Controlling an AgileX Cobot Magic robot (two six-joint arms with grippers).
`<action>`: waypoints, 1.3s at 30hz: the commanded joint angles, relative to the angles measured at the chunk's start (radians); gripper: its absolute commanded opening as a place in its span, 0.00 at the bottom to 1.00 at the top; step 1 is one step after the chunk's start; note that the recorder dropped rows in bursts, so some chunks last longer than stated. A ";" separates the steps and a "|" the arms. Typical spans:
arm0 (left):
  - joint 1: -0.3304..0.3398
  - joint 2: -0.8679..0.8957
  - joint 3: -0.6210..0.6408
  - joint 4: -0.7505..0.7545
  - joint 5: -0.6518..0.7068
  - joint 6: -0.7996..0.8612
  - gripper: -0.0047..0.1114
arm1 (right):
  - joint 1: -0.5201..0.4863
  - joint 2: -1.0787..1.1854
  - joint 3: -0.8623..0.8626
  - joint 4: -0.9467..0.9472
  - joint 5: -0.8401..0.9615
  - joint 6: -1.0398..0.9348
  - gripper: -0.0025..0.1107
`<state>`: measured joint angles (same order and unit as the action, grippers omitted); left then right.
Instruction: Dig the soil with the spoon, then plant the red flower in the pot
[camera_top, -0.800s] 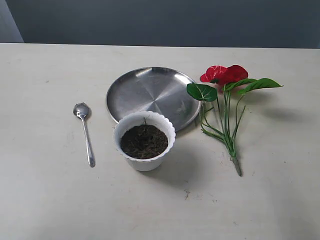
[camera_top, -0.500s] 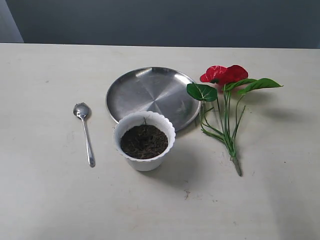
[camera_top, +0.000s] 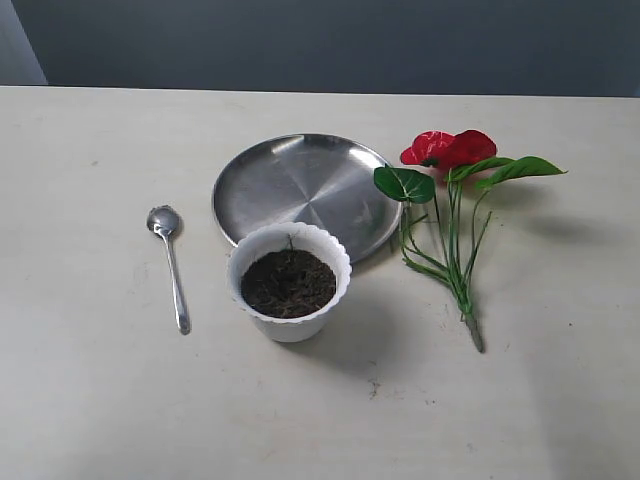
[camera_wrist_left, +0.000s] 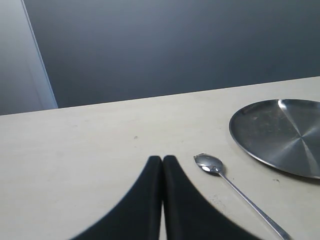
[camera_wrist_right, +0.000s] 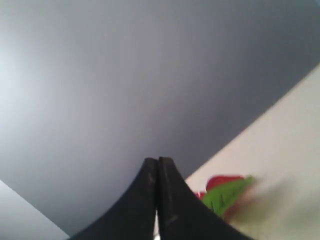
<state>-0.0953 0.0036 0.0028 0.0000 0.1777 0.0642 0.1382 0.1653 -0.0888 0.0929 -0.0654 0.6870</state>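
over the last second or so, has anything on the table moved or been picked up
Nothing has visibly changed. The spoon lies flat on the table as before, left of the pot of soil. The steel plate sits behind the pot and the red flower lies to its right, all where they were. Neither hand appears in the exterior view; both are shut and hold nothing.

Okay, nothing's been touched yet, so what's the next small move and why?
Probably keep swinging the right hand in over the table and open it. Its fingers are shut and empty; the spoon lies untouched left of the pot, and the soil is undug.
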 joint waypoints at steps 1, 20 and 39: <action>-0.007 -0.004 -0.003 0.000 -0.014 0.000 0.04 | 0.006 0.125 -0.228 -0.301 -0.025 -0.005 0.02; -0.007 -0.004 -0.003 0.000 -0.014 0.000 0.04 | 0.562 1.276 -1.255 -0.317 0.716 -0.540 0.02; -0.007 -0.004 -0.003 0.000 -0.014 0.000 0.04 | 0.759 1.856 -1.940 -0.107 1.144 -0.696 0.26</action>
<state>-0.0953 0.0036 0.0028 0.0000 0.1777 0.0642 0.8740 1.9640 -1.9589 -0.0229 1.0370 0.0000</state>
